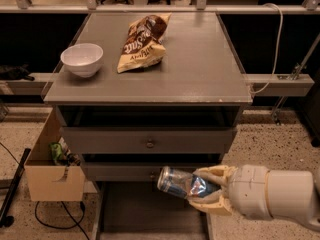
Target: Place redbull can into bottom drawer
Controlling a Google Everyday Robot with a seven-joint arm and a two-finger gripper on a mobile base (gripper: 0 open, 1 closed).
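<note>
A grey cabinet (200,74) carries a chip bag (142,44) and a white bowl (82,59) far above the gripper (204,186), which is clamped on the redbull can (180,182), holding it sideways just over the open bottom drawer (142,215), probably for lowering in.

3 drawers (115,140), 1 each of bowl (82,59), bag (143,43), can (175,182), claw (196,188) bottom-right

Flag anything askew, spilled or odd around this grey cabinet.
Only the slim blue-and-silver metal drink can: it lies sideways, tilted, gripped in the pale robot hand at lower right, over the open grey bottom drawer. Nothing looks spilled or damaged.
</note>
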